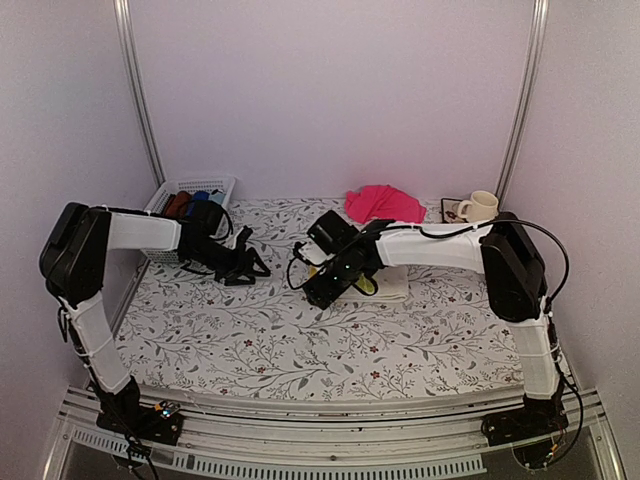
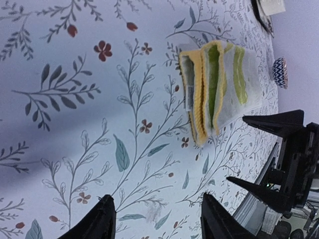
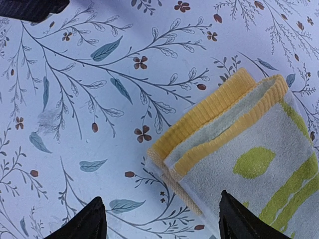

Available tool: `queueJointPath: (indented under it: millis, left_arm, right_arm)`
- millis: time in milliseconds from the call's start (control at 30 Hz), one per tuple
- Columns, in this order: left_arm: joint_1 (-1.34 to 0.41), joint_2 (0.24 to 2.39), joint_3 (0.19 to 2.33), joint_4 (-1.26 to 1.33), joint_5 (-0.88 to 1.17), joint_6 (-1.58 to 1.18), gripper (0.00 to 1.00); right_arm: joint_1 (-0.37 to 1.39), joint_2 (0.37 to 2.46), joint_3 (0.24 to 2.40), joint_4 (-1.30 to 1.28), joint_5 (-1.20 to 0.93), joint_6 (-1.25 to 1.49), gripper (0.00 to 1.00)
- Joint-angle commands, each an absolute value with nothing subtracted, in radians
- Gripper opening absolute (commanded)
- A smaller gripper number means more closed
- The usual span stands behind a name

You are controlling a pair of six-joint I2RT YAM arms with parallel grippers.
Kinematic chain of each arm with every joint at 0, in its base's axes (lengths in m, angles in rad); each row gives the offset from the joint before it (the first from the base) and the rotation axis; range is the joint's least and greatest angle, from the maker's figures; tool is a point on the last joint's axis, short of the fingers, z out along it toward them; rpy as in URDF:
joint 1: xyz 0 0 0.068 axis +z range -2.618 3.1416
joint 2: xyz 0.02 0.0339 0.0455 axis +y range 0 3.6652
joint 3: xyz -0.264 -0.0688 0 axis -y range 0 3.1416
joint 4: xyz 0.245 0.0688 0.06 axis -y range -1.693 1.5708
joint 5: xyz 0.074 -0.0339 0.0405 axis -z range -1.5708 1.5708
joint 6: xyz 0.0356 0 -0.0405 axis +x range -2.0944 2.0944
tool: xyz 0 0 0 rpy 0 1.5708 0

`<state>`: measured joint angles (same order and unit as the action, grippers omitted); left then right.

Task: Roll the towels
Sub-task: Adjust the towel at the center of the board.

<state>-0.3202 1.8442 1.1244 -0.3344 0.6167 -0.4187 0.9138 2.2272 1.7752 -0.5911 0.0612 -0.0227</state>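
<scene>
A lime-yellow patterned towel (image 3: 249, 149) lies folded in layers on the floral tablecloth, its yellow-hemmed edge facing left in the right wrist view. My right gripper (image 3: 159, 196) hangs open just over that corner, one finger above the towel and one above bare cloth, holding nothing. In the top view the towel (image 1: 388, 287) pokes out from under my right gripper (image 1: 322, 288). The hot pink towel (image 1: 383, 203) lies crumpled at the back of the table. My left gripper (image 2: 156, 196) stands open over bare cloth, apart from the folded towel (image 2: 219, 84), and sits left of centre (image 1: 245, 265).
A white basket (image 1: 190, 190) with dark rolls of cloth stands at the back left. A cream mug (image 1: 480, 205) sits at the back right. Enclosure walls and metal posts bound the table on three sides.
</scene>
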Motion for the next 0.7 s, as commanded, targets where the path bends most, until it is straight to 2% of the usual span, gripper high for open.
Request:
queueJointPath:
  millis: [0,333,667]
  left_arm:
    - [-0.363,1.897,1.229,-0.318,0.605,-0.460,0.59]
    - [-0.468,2.188,1.665,-0.355,0.612,-0.525,0.58]
    - [-0.579,2.421,1.930,-0.457,0.559,-0.500,0.56]
  right_arm:
    - [0.888,2.091,1.710,-0.596,0.001,-0.062,0.81]
    - [0.565,1.887,1.533,-0.570,-0.022,0.174,0.77]
    - [0.462,1.993,1.500,-0.578,-0.003,0.266,0.76]
